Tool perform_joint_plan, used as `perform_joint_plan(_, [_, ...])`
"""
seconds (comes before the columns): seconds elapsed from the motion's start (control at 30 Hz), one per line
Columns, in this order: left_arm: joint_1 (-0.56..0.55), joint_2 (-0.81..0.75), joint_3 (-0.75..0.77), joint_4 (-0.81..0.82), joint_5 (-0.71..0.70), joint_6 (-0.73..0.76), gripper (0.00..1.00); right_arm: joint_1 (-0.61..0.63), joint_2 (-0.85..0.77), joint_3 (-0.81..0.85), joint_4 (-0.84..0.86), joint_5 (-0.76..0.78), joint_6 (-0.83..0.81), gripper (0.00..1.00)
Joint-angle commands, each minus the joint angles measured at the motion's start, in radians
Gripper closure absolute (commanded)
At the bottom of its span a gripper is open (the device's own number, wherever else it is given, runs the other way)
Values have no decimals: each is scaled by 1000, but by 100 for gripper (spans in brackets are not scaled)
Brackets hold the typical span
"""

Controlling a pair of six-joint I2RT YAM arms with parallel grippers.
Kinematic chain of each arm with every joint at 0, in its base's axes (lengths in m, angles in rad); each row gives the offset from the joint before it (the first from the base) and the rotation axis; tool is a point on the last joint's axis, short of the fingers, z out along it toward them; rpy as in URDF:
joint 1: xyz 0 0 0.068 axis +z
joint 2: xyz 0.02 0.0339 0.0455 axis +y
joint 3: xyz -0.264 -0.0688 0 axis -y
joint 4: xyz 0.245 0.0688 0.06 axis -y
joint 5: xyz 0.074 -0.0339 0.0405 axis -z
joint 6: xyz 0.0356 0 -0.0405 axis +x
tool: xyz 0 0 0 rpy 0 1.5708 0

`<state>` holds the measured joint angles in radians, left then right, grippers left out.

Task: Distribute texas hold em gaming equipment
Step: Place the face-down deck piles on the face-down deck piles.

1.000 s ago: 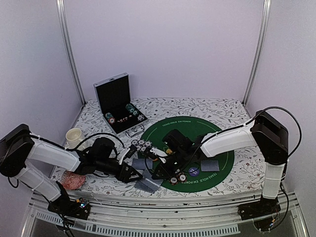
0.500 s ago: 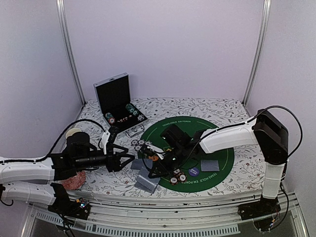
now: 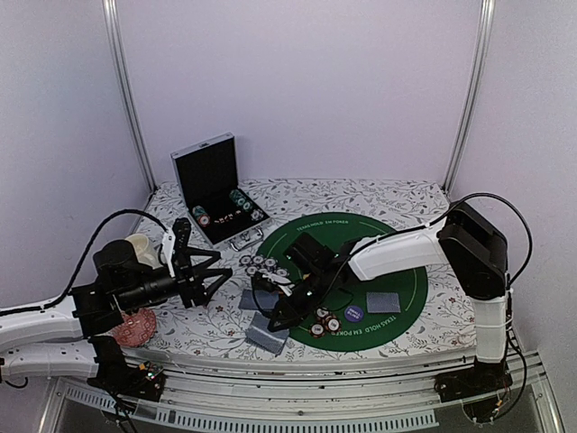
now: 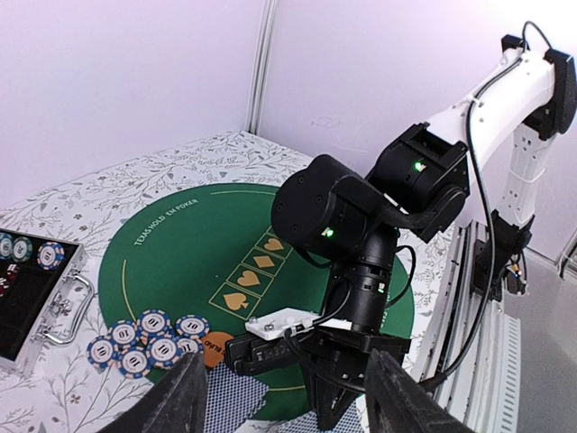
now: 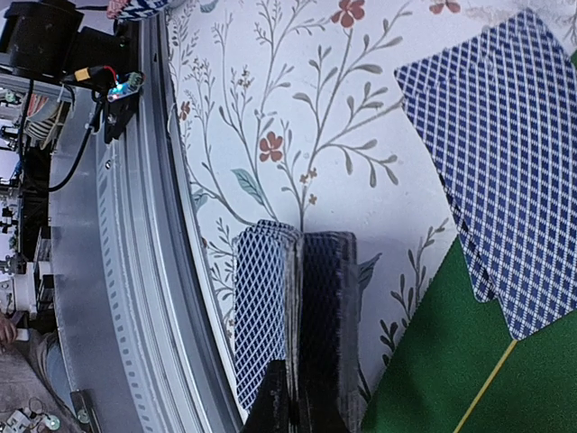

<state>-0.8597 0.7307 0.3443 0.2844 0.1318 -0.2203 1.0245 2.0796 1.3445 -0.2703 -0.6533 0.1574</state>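
Our right gripper, pinched shut, noses the deck by the near edge of the mat — to peel a card, we judge — while our left gripper hangs open and empty, well aside

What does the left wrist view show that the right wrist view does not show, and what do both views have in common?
Only the left wrist view shows the right arm, a cluster of poker chips, an orange button beside them and the open case. Only the right wrist view shows the thick stack of cards near the table's metal rail. Both show cards at the mat's edge, the green mat and the flowered tablecloth.
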Motion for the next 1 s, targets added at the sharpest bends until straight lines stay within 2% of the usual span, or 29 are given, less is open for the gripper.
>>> perform_joint_plan(0.0, [-14,-1,40,-19,0,63,39,-4,37,45,-51,-1,-23,97])
perform_joint_plan(0.17, [-17,9,63,-46,9,92,38,-2,50,60,-66,7,-37,93])
perform_joint_plan(0.3, [-26,18,106,-110,29,147,38,0,44,71,-78,29,-41,79])
perform_joint_plan(0.4, [-36,32,154,-178,64,212,38,-1,30,77,-87,48,-46,66])
perform_joint_plan(0.47, [-48,49,183,-221,101,264,37,0,24,82,-93,56,-50,63])
perform_joint_plan(0.63, [-79,109,257,-334,171,422,31,0,14,105,-133,88,-62,48])
perform_joint_plan(0.73, [-95,147,287,-399,213,509,25,0,-9,108,-142,120,-68,39])
perform_joint_plan(0.83, [-118,182,309,-458,233,591,20,-2,-31,110,-146,144,-71,21])
perform_joint_plan(0.87, [-127,193,314,-477,235,616,16,-4,-40,109,-147,150,-70,17])
perform_joint_plan(0.93, [-155,224,324,-509,231,663,3,-8,-60,103,-147,164,-66,7])
perform_joint_plan(0.97, [-169,244,330,-527,230,685,2,-12,-72,98,-147,175,-64,3])
